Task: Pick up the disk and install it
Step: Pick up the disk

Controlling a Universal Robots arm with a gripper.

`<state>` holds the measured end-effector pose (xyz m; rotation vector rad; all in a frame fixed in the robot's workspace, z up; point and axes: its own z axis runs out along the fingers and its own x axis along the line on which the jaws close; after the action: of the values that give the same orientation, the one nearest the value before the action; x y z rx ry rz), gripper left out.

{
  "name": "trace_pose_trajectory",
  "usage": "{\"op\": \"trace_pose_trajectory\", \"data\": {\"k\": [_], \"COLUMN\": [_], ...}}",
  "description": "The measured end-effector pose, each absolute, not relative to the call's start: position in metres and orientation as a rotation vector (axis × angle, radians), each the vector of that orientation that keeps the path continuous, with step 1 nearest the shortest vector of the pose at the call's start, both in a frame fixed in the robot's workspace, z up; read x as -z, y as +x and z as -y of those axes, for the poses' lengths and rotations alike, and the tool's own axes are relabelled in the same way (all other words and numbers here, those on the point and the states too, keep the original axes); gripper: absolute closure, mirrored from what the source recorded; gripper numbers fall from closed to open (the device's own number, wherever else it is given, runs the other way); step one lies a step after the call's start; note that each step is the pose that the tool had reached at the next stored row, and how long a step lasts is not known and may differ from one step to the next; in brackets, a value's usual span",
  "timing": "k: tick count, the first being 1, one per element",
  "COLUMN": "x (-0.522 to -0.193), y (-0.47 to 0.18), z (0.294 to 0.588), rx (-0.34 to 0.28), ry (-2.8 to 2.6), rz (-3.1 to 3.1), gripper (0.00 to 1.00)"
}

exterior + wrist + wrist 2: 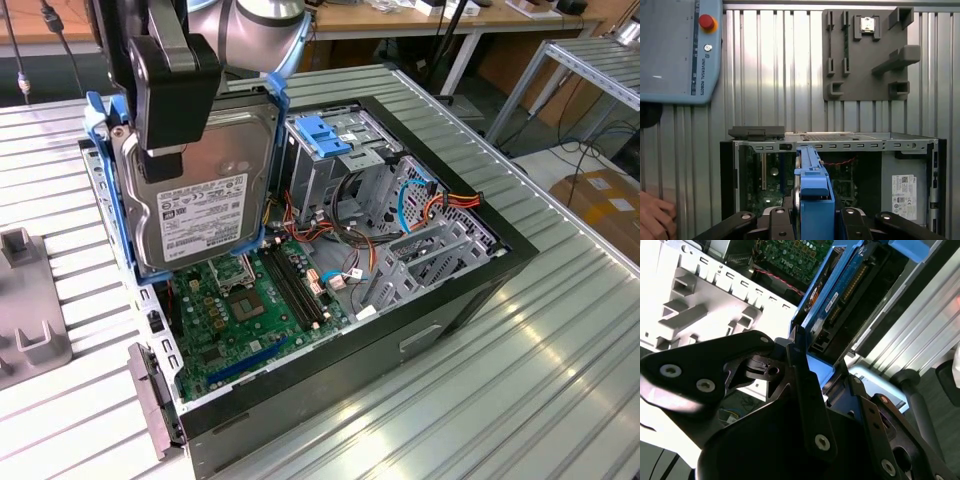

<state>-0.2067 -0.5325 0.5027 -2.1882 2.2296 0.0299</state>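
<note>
The disk, a grey-metal hard drive with a white label and blue carrier rails, hangs upright and tilted over the open computer case, above the motherboard at the exterior view's left. My gripper comes down from above and is shut on the disk's upper edge. In the second wrist view the black fingers clamp the blue rail, and the disk extends away from them. The first wrist view has the disk edge-on between my gripper and the case interior.
The drive bay with its blue bracket stands inside the case to the exterior view's right of the disk, beside cables. A grey fixture plate and a teach pendant lie on the ribbed metal table. A hand rests nearby.
</note>
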Motion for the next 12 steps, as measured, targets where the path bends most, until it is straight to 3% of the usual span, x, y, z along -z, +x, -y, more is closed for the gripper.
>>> {"op": "trace_pose_trajectory", "data": {"k": [12], "x": [-0.5025], "y": [-0.2], "z": [0.5362], "rx": [-0.03], "ry": [-2.188], "rz": [-2.23], "gripper": [0.63]}}
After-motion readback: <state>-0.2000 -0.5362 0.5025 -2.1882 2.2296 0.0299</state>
